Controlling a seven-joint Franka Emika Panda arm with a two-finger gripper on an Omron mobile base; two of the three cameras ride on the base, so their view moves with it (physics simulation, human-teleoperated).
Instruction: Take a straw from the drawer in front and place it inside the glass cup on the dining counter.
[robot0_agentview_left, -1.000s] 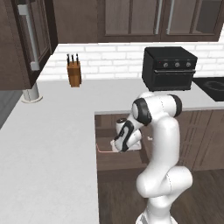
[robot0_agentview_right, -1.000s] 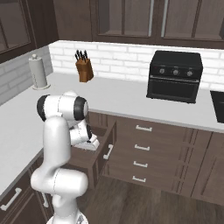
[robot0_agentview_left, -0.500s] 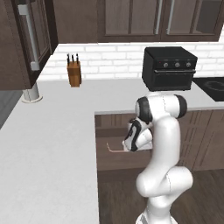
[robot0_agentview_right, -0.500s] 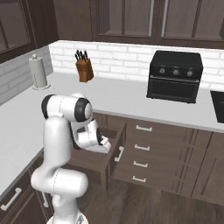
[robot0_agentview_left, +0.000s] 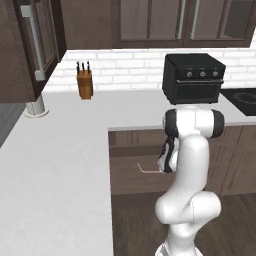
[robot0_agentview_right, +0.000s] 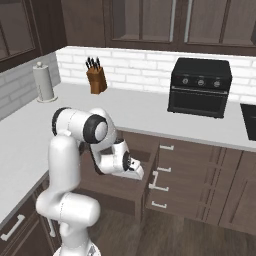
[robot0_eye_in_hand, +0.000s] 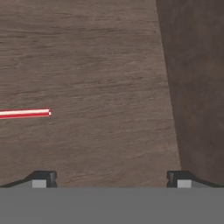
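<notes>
a: pincer (robot0_eye_in_hand: 111, 178) is spread wide with nothing between its tips, looking down at the floor of the open drawer (robot0_eye_in_hand: 96, 70).

b: and the straw (robot0_eye_in_hand: 25, 113)?

a: lying flat on the drawer floor. in the hand view its end sits off to the left of the pincer, clear of the left fingertip (robot0_eye_in_hand: 43, 178), apart from it and touching nothing of the hand. its long axis runs across that view, roughly in line with the gap between the tips rather than crossing it.

b: so the hand isn't over it yet.

a: i'd judge not. it would need to slide toward the straw, and likely turn so the tips straddle the thin shaft instead of lining up with it.

b: what's it like to grab?

a: thin, bent near one end, smooth-looking, pinkish-red with a pale highlight along its length. a slim round stick on flat wood could roll or slip when the tips close. the drawer is dark brown with a visible grain, and a darker side wall rises to the right of the pincer.

b: from the base cameras?

a: the straw (robot0_agentview_left: 146, 170) shows as a faint pale line in the drawer (robot0_agentview_left: 132, 175), just left of the white arm's hand, below the white countertop (robot0_agentview_left: 60, 165).
</notes>
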